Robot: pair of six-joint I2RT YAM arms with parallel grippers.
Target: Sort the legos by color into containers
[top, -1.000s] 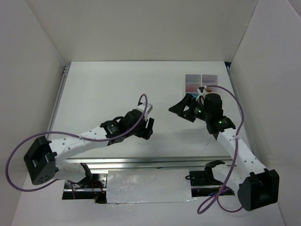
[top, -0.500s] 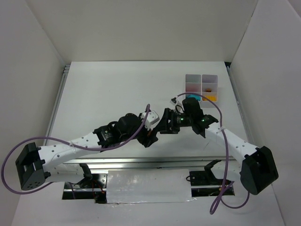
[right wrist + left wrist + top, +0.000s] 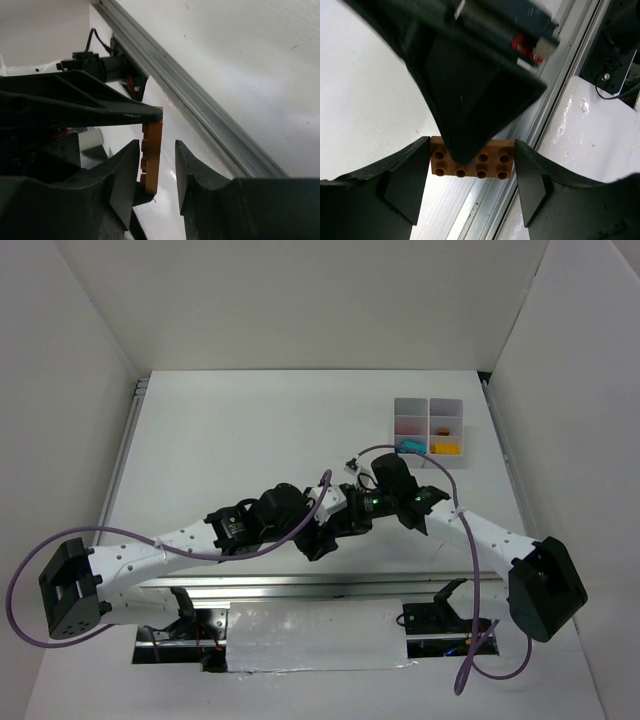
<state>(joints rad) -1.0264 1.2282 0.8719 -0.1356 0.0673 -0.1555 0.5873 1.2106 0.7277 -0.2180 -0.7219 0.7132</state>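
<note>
So the white table [image 3: 250, 430] looks pretty much bare of loose legos in the top view, which is a good sign. Both arms are reaching in and meeting around the middle, near the front rail [image 3: 210, 125].

The tray [image 3: 429, 400] sits off at the far right, well apart from where the arms meet. A few cells already have stuff in them: a cyan piece [image 3: 410, 445] in one and a yellow-orange piece [image 3: 447, 448] in the cell beside it. The other cells are too small to read properly.

The left gripper [image 3: 471, 150] is clamped on an orange brick [image 3: 470, 167], studs facing its wrist camera, pinched end to end between both fingers and held up off the table. The right gripper [image 3: 156, 147] has its jaws on either side of that same brick, but there's a sliver of daylight on one side, so it isn't gripping yet.

Looks like a mid-air handoff. Best guess is that the job is mostly done, with this brick not yet in the orange cell and maybe one of the last to go.
</note>
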